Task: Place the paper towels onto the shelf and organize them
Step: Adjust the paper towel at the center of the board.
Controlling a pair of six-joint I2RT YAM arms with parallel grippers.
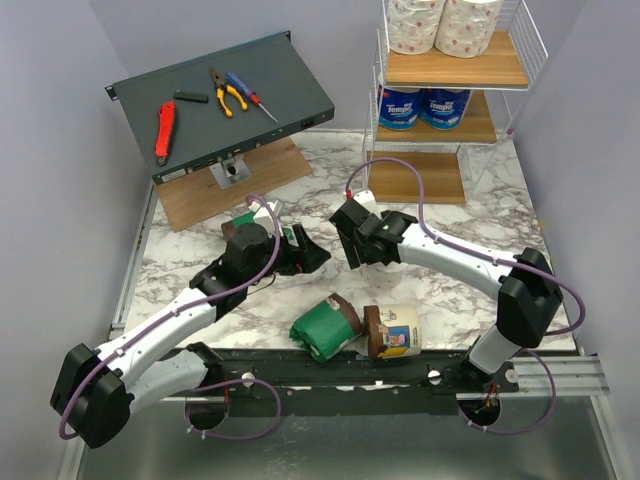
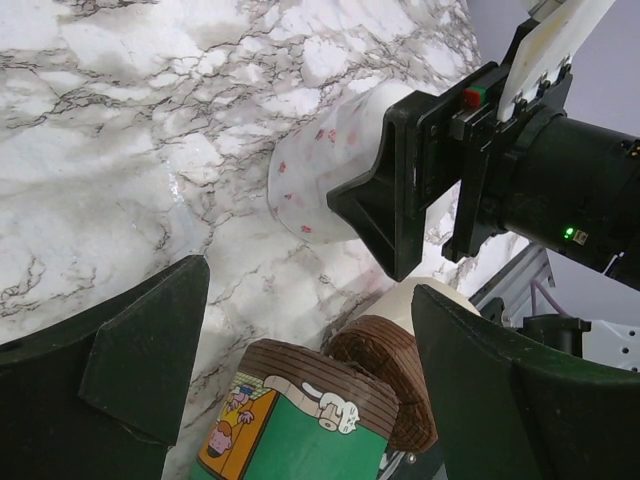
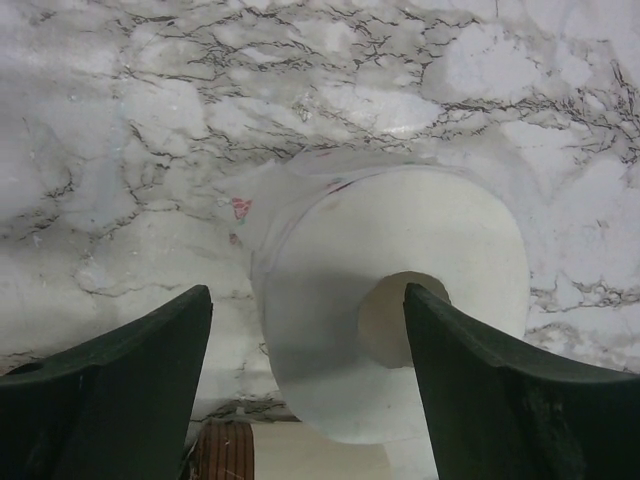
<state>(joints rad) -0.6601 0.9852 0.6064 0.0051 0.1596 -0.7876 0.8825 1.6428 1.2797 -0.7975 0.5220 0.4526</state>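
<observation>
A bare white paper towel roll with pink speckles (image 3: 390,300) stands upright on the marble table, its core hole facing my right wrist camera. My right gripper (image 3: 310,385) stands open over its top end, one finger outside its edge and the other over its core hole, not pressing it. The same roll (image 2: 320,165) shows in the left wrist view behind the right gripper (image 2: 395,215). A green roll with brown ends (image 1: 325,330) and a cream-and-brown roll (image 1: 397,332) lie by the front edge. My left gripper (image 1: 312,255) hangs open and empty above the table. The shelf (image 1: 455,110) holds white rolls on top and blue-and-white rolls on the middle board.
A dark grey slanted panel (image 1: 280,80) at the back left carries pliers, a screwdriver and a red-handled tool. A wooden board (image 1: 195,200) lies under it. The shelf's bottom board (image 1: 420,180) is bare. A black rail (image 1: 300,365) runs along the front edge.
</observation>
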